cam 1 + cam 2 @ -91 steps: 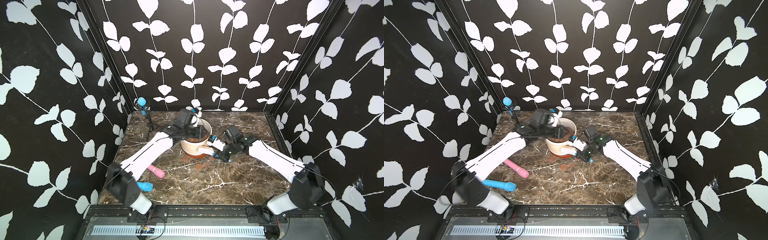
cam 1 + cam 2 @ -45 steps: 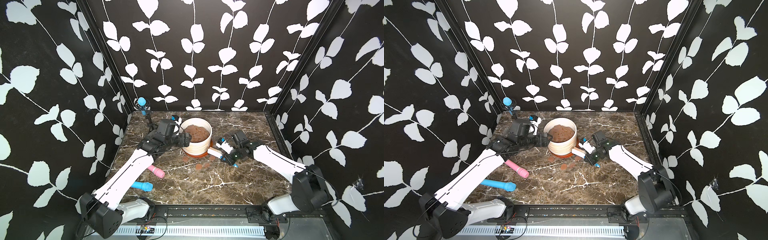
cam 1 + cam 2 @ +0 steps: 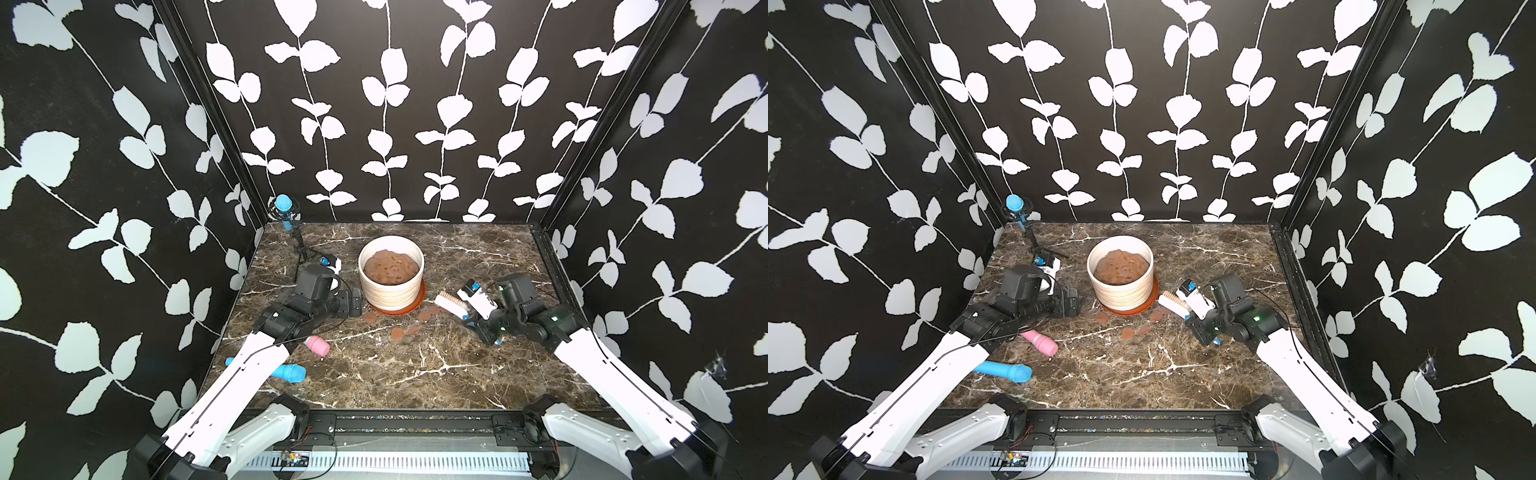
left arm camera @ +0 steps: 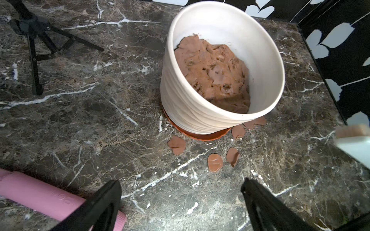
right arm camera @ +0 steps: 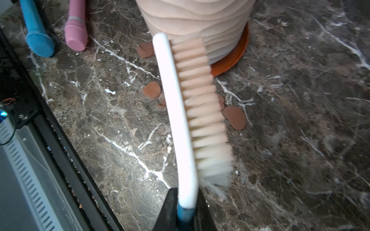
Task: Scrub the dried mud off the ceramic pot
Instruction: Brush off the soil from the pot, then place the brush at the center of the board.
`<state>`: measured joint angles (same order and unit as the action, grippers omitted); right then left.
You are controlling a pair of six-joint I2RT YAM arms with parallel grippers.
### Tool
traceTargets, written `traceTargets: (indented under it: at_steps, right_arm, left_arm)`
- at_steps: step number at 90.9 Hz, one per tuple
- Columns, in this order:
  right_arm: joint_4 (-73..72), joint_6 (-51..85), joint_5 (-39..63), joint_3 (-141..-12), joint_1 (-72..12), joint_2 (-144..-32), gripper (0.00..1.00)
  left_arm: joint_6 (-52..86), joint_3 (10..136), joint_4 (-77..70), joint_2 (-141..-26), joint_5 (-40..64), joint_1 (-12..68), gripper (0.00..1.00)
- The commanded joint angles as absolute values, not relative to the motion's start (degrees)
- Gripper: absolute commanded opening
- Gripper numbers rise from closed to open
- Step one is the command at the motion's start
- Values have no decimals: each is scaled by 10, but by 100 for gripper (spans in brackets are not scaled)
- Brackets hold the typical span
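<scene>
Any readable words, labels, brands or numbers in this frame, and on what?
No text can be read.
Pink mic: faint embossed mark, too blurred to read.
Pot: no markings visible.
Brush: no markings visible.

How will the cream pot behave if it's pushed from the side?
Probably heavy: the ceramic pot is wide and mostly filled with a lumpy brown mass, so tipping looks unlikely. It stands on an orange-brown saucer, so a push may slide it on the saucer or drag both along. The ribbed wall looks smooth, so possibly slippery to grip.
</scene>
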<state>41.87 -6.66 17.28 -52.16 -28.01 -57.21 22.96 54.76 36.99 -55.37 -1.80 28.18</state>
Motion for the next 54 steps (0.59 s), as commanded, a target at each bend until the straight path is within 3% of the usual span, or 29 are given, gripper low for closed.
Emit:
traceTargets:
  at_steps: [1,24,36,54]
  right_arm:
    - [398,8,81,-532,-279,-565,0]
    - [343,249,-89,-486,-260,-522,0]
    - [273,256,-88,-427,-242,-491,0]
    - [138,198,-181,-339,-210,-507,0]
  left_arm:
    - [245,536,370,-549,-54,277,98]
    - [273,504,376,-535,-98,264,98]
    - [280,467,353,-509,-127,262,98]
    - [292,435,338,-476,-135,262,98]
